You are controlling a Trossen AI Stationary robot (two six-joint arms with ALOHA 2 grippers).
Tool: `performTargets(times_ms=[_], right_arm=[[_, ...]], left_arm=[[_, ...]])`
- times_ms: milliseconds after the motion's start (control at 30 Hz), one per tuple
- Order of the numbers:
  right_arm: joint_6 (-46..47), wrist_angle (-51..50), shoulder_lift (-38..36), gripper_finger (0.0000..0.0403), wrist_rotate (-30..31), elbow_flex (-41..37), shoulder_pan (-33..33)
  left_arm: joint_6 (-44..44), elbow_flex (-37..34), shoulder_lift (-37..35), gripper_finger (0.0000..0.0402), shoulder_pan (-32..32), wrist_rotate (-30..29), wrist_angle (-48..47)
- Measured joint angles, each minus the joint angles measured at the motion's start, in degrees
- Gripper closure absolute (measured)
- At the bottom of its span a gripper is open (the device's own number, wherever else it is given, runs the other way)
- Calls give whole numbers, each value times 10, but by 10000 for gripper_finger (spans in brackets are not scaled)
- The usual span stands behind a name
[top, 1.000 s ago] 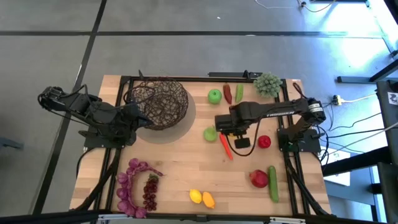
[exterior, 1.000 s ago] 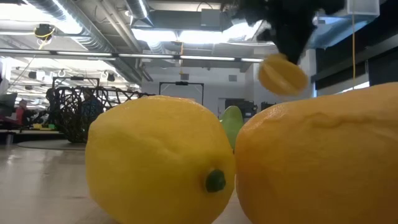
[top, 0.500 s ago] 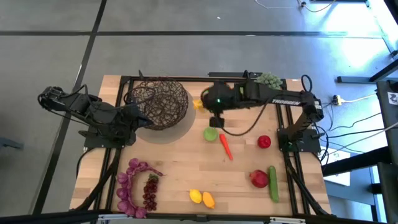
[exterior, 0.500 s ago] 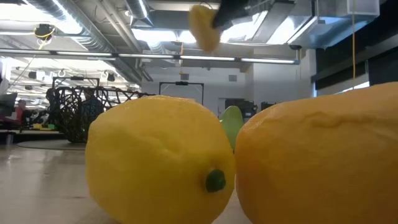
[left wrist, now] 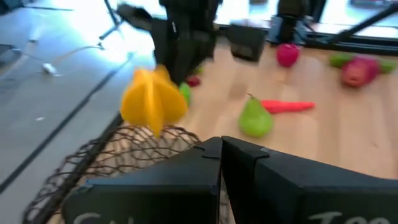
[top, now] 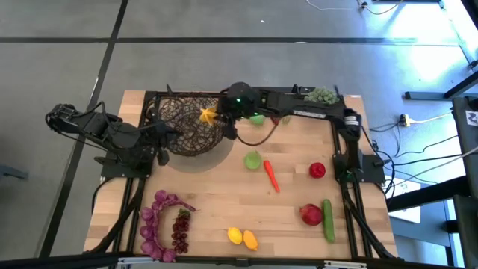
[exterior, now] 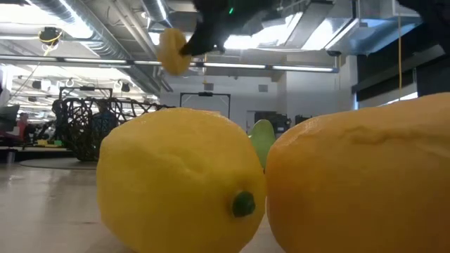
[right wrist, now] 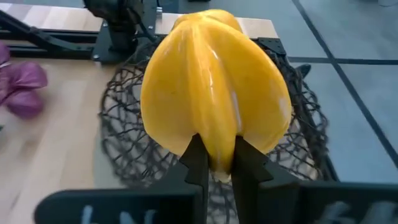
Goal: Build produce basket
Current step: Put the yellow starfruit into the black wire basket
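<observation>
The dark wire-mesh basket [top: 190,123] stands on the table's far left part. My right gripper [top: 216,116] is shut on a yellow ribbed fruit [top: 205,114] in the air above the basket's right side. The fruit also shows in the right wrist view [right wrist: 214,93], in the left wrist view [left wrist: 152,102] and in the low view [exterior: 171,50]. My left gripper [top: 160,139] is shut on nothing, in the air above the basket's left part [left wrist: 155,140]. My right gripper pinches the yellow fruit's end nearest the wrist [right wrist: 217,152] between its two fingers [right wrist: 198,168]. The fingers slant down from the table's right side. The fruit sticks out beyond the fingertips, lifted clear above the basket. My left gripper is shut above the basket's left part [left wrist: 193,142], coming from the table's left. Its fingers touch nothing. The basket's bottom stays on the table.
A green pear [top: 252,160] and an orange carrot [top: 270,176] lie mid-table, with a green apple [top: 257,117] near the basket. Red fruits [top: 317,170] [top: 311,214] and a cucumber [top: 327,220] lie right. Lemon [top: 234,235], mango [top: 250,240] and purple grapes [top: 160,224] lie near.
My right gripper has risen from the table's middle right and swung toward the far left, carrying the yellow fruit from beside the carrot to above the basket's right side. It has stayed shut on the fruit.
</observation>
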Motion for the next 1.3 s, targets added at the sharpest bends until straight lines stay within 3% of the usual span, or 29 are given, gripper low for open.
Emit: performTargets(times_ms=[400, 833, 1100, 1300], right_arm=[[68, 81, 134, 370, -22, 0, -36], [98, 118, 185, 370, -29, 0, -37], [125, 118, 192, 275, -37, 0, -37], [125, 150, 192, 252, -37, 0, -37]], left_arm=[[0, 0, 0, 401, 0, -24, 0], [14, 0, -1, 401, 0, -24, 0], [14, 0, -1, 401, 0, -24, 0], [14, 0, -1, 401, 0, -20, 0]])
